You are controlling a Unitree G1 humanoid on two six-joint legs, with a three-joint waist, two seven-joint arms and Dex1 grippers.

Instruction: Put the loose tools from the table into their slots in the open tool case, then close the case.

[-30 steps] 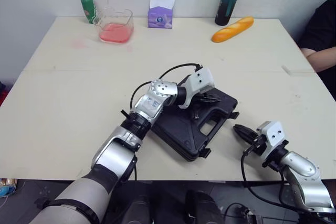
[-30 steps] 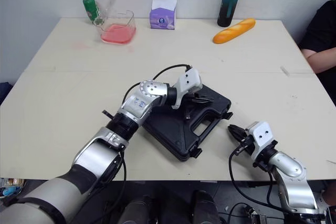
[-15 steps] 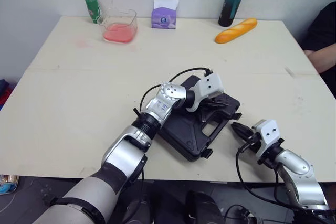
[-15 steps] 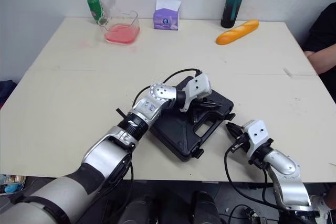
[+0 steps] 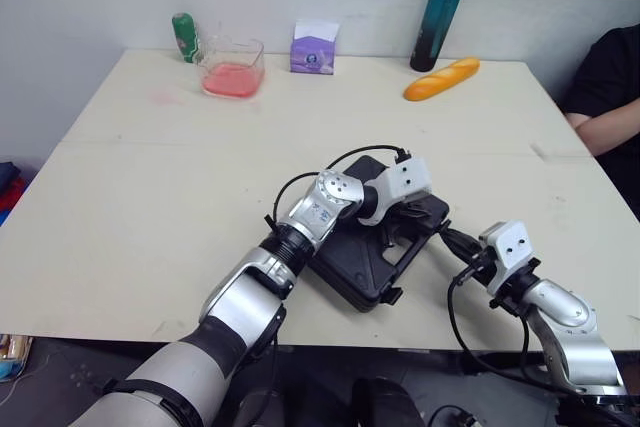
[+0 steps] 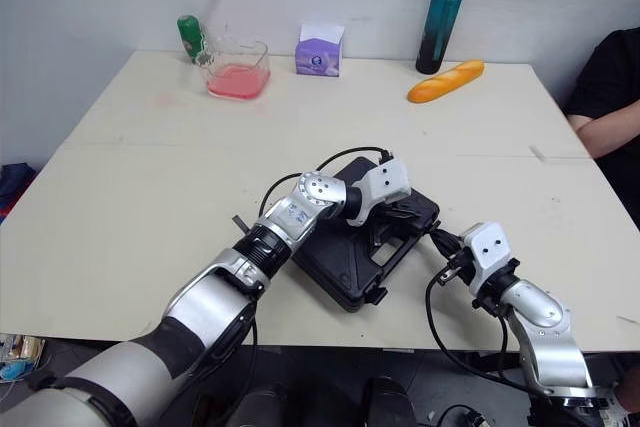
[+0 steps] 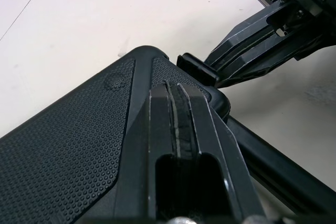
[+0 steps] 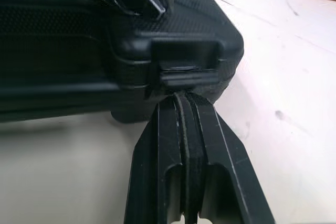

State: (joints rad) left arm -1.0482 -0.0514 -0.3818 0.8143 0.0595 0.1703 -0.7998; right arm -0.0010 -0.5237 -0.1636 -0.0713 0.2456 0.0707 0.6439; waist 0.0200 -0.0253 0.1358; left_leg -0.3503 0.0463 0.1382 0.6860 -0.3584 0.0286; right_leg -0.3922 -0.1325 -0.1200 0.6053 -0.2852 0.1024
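On cream worktop (image 5: 150,197), closed black stippled-plastic tool case (image 5: 350,265); left gripper (image 7: 178,90) jaws together on lid (image 7: 79,145), right gripper (image 8: 181,98) jaws together touching latch (image 8: 186,72).

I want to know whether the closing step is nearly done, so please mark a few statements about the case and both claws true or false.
1. The tool case lies closed on the table. True.
2. The left claw rests on the case's lid. True.
3. The right claw holds a screwdriver. False: it is shut on nothing, with its tips at a latch on the case's side.
4. The bread lies beside the case. False: it lies at the table's far edge, near the bottle.
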